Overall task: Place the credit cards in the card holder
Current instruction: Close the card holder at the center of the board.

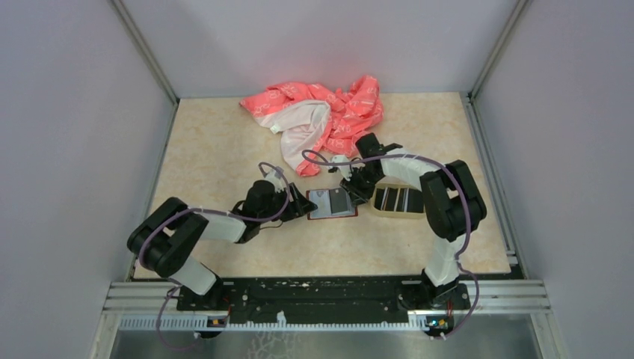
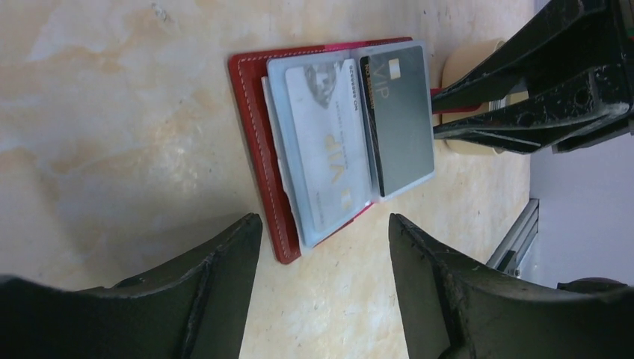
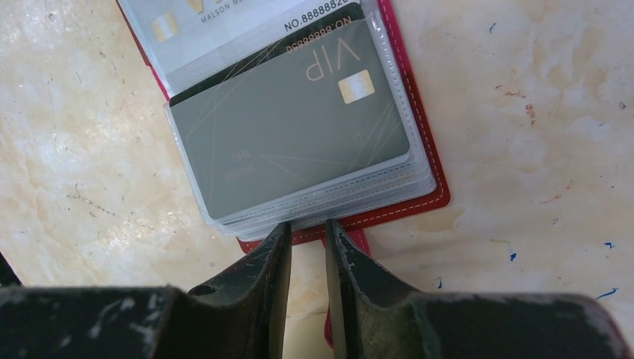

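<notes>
The marbled beige table (image 1: 224, 149) carries a pink-and-white cloth (image 1: 321, 120) bunched at the rear. An oval beige tray (image 2: 467, 56) holds black credit cards (image 1: 396, 199), just right of the card holder (image 1: 318, 203). The holder lies open and flat at mid-table, with a dark VIP card (image 3: 291, 134) sleeved inside. The left gripper (image 2: 323, 228) is spread wide at the holder's left edge. The right gripper (image 3: 308, 228) is all but closed at its right edge.

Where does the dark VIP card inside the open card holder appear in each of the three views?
Top external: the dark VIP card lies near the centre, on the right half of the open holder.
Left wrist: upper middle, on the holder's right-hand page.
Right wrist: it fills the upper centre.
Shared landmark: the red border of the card holder.
</notes>
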Controlling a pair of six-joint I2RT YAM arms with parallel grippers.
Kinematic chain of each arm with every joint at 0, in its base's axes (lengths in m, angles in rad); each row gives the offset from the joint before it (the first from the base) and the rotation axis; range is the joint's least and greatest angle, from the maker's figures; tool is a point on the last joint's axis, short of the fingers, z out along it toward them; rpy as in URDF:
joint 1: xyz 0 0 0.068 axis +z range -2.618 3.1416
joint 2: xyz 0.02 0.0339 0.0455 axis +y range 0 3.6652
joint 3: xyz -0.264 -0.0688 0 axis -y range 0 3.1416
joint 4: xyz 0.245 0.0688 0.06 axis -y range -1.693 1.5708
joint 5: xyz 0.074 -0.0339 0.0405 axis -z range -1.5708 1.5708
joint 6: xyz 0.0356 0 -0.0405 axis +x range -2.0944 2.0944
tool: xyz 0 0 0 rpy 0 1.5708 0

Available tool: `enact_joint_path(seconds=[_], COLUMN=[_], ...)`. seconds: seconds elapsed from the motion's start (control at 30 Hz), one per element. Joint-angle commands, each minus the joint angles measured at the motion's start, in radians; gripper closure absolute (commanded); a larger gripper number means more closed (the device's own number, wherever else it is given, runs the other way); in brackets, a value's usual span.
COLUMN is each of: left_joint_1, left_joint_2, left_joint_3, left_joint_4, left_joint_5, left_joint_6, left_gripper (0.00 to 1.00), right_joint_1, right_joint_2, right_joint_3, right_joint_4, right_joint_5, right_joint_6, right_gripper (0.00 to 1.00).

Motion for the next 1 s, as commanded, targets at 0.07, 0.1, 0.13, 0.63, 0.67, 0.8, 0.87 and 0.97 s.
enact_joint_path(seconds=[0.07,0.1,0.13,0.63,0.67,0.8,0.87,0.97], left_joint_1=[0.032,0.043,0.052,0.1,0.1,0.098,0.097,0.095], left_joint_2=[0.128,0.145,0.16,0.318,0.316,0.312,0.324,0.361], left_joint_3=[0.03,0.032,0.031,-0.047,-0.049,-0.04,-0.025,0.006], left_joint_4=[0.036,0.051,0.071,0.805,0.824,0.853,0.833,0.81], left_joint_5=[0.078,0.103,0.128,0.462,0.471,0.496,0.501,0.507], left_joint_6=[0.008,0.008,0.005,-0.244,-0.254,-0.269,-0.267,-0.257], left_gripper=[0.34,0.36,0.38,0.5,0.49,0.47,0.46,0.46], right_joint_1=[0.004,0.004,0.004,0.015,0.015,0.015,0.015,0.015], right_joint_2=[0.034,0.039,0.045,0.064,0.065,0.067,0.067,0.066], right_joint_3=[0.033,0.034,0.036,0.05,0.051,0.055,0.058,0.059], right_joint_4=[-0.006,-0.007,-0.009,-0.022,-0.023,-0.028,-0.029,-0.029], right_joint_5=[0.017,0.015,0.013,-0.023,-0.027,-0.048,-0.057,-0.073], right_joint_6=[0.014,0.014,0.016,0.03,0.031,0.033,0.034,0.038], right_gripper=[0.76,0.76,0.76,0.76,0.76,0.76,0.77,0.76])
